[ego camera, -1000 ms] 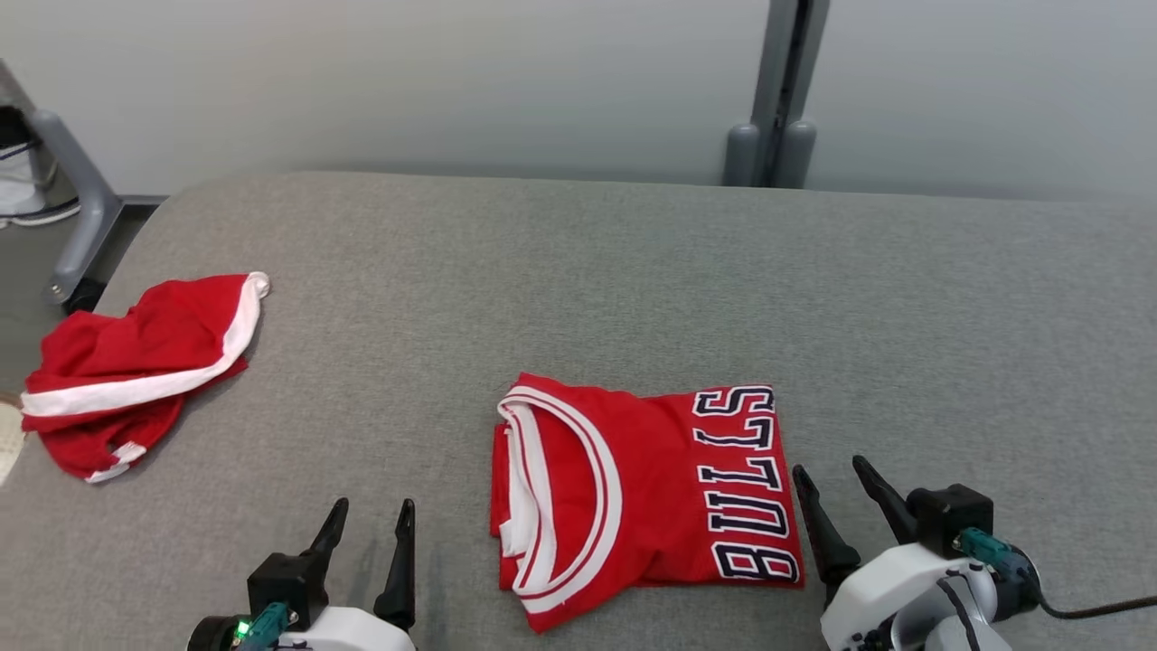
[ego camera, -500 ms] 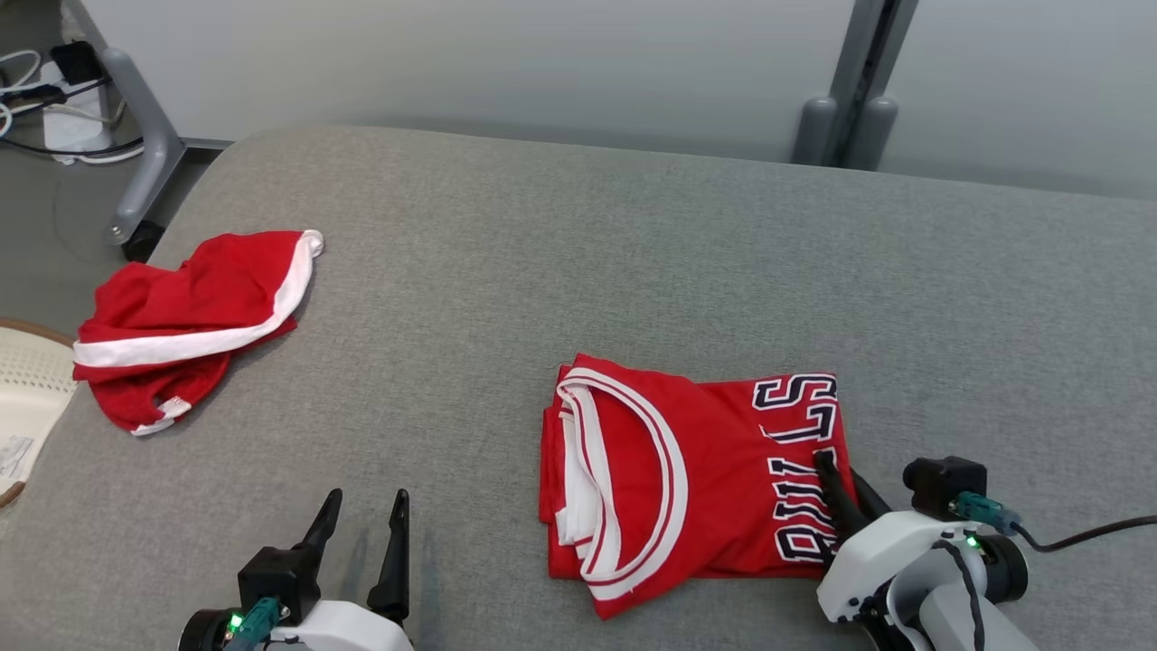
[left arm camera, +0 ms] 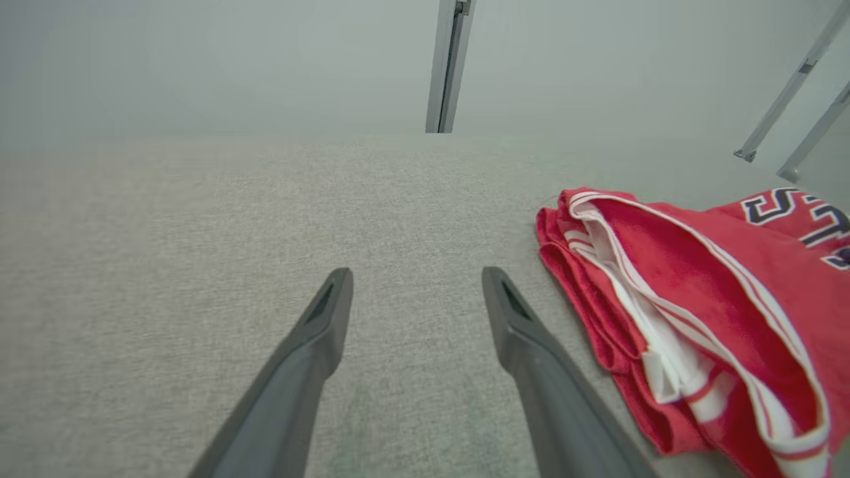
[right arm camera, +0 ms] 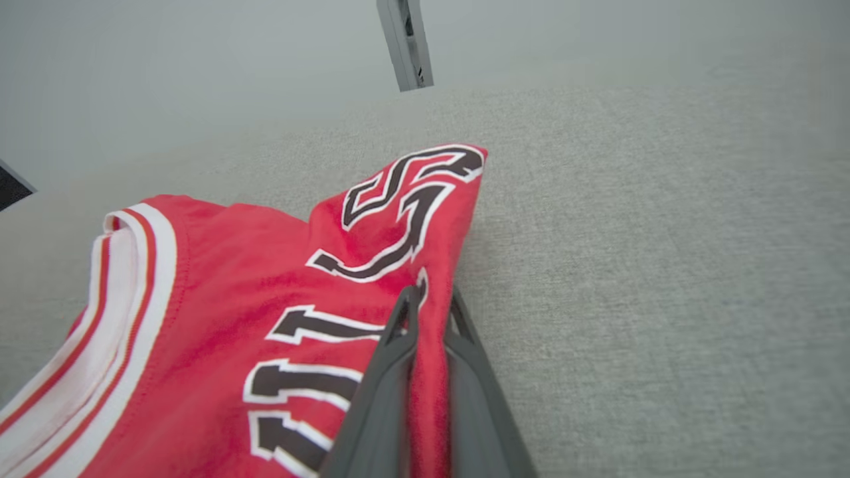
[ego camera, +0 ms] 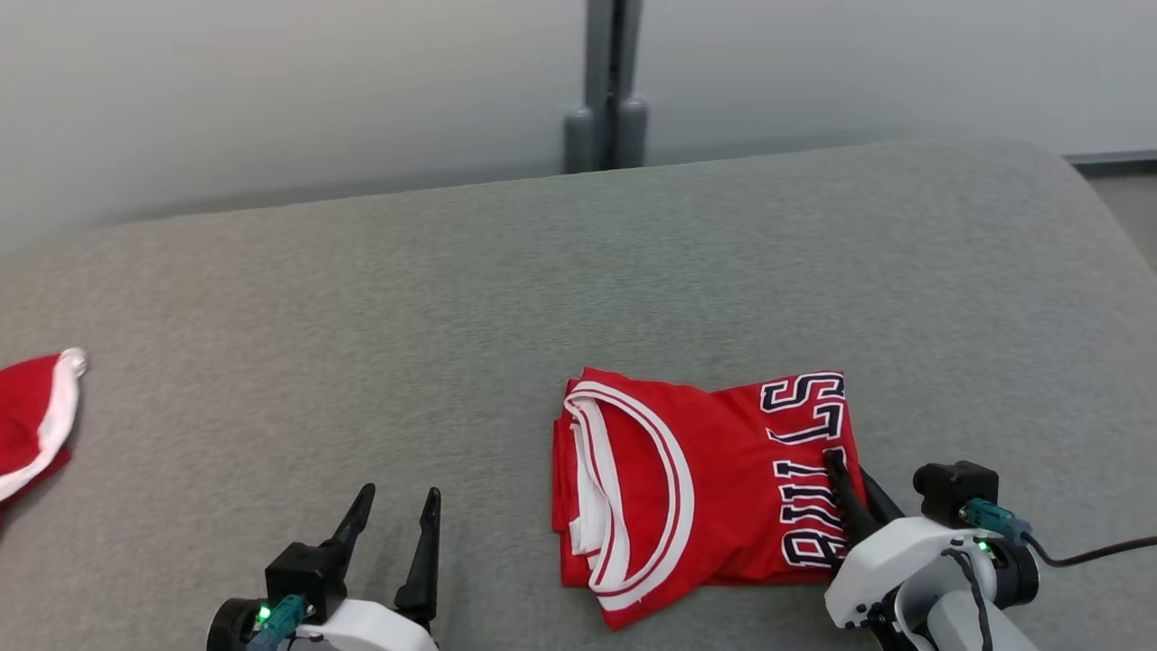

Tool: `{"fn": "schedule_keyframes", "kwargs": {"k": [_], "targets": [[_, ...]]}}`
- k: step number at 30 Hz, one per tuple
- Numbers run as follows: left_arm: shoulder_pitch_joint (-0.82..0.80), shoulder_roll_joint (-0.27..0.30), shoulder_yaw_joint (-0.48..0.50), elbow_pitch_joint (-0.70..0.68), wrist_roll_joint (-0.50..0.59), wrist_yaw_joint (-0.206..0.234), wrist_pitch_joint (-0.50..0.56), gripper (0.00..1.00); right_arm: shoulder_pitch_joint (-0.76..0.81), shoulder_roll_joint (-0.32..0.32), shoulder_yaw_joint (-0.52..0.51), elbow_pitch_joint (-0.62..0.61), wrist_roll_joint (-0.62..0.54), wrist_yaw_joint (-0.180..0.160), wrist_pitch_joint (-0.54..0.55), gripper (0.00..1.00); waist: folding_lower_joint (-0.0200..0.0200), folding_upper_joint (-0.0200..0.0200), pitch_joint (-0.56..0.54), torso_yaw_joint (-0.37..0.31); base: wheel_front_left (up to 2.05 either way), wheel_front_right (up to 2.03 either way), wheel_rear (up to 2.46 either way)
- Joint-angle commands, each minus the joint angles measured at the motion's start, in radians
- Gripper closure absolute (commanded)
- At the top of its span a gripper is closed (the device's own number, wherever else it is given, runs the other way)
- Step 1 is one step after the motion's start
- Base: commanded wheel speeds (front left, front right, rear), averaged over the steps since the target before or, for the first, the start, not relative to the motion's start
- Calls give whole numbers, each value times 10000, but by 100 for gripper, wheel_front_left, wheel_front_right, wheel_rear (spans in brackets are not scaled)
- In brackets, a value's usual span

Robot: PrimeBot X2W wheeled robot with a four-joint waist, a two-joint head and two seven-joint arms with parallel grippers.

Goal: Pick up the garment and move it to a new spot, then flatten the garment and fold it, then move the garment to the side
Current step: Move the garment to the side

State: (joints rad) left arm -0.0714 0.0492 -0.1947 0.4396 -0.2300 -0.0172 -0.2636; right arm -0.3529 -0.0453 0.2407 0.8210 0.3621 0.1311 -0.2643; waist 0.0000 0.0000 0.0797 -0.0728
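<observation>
Where the head view's lower edge cuts off both arms, the left pincer (ego camera: 399, 493) hangs low over the grey fabric-covered surface (ego camera: 452, 298), its two dark fingers spread wide with only bare cloth between them; its own wrist view shows the same wide gap (left arm camera: 417, 272), with the jersey (left arm camera: 697, 279) just off to the side and apart from the fingers. At the lower right, the right pincer (ego camera: 845, 466) is closed on the right-hand edge of the folded red jersey (ego camera: 687, 479). In the right wrist view its fingers stand narrow (right arm camera: 433, 292), with a ridge of red fabric pinched between them beside the block lettering (right arm camera: 398, 199). A dark cable (ego camera: 1094, 550) trails from that wrist toward the right edge of the head view. The jersey lies folded into a rough rectangle on the near part of the surface, right of centre, with its white-trimmed neckline (ego camera: 633, 488) toward the left and the dark, white-edged lettering (ego camera: 804, 425) along the right side. Well apart from it, at the left edge of the head view, part of a second red garment (ego camera: 32, 416) with a white band lies on the same surface. Beyond the far edge of the surface, a grey upright post (ego camera: 607, 90) stands against a pale wall (ego camera: 271, 90).
</observation>
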Motion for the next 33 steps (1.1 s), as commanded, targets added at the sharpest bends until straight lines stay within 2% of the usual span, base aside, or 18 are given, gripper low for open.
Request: {"fn": "schedule_keyframes", "kwargs": {"k": [1, 3, 10, 15, 20, 25, 30, 33], "targets": [[-186, 33, -163, -85, -115, 16, -12, 0, 172, -99, 72, -62, -61, -5, 3, 100, 0, 0, -147, -1643, 0, 0, 0], [-243, 33, -293, -115, -171, 16, -13, 0, 203, -97, 87, -83, -76, -5, 3, 100, 0, 0, -152, -1904, 0, 0, 0], [-401, 42, -952, -257, -406, 82, -13, 0, 344, -85, 523, -268, -102, -5, 3, 100, 0, 0, -14, -3442, 0, 0, 0], [-508, 42, -1063, -292, -415, 144, -11, 0, 156, -88, 659, -542, -249, -5, 3, 100, 0, 0, 250, -3830, 0, 0, 0], [-711, 44, -1031, -248, -264, 34, -13, 0, -410, -80, 629, -636, -639, -5, 3, 100, 0, 0, 651, -3562, 0, 0, 0], [-959, 42, -910, -191, 76, -104, -13, 0, -1464, -119, 217, -355, -1343, -5, 1, 100, 0, 0, 1146, -2854, 0, 0, 0], [-1212, 39, -632, -222, 436, -261, -11, 0, -2908, -548, -884, 559, -2411, -5, 1, 100, 0, 0, 1636, -2100, 0, 0, 0], [-1402, 38, -514, -306, 659, -378, -11, 0, -3683, -1091, -1910, 1114, -3053, -6, 3, 100, 0, 0, 1900, -1689, 0, 0, 0]]}}
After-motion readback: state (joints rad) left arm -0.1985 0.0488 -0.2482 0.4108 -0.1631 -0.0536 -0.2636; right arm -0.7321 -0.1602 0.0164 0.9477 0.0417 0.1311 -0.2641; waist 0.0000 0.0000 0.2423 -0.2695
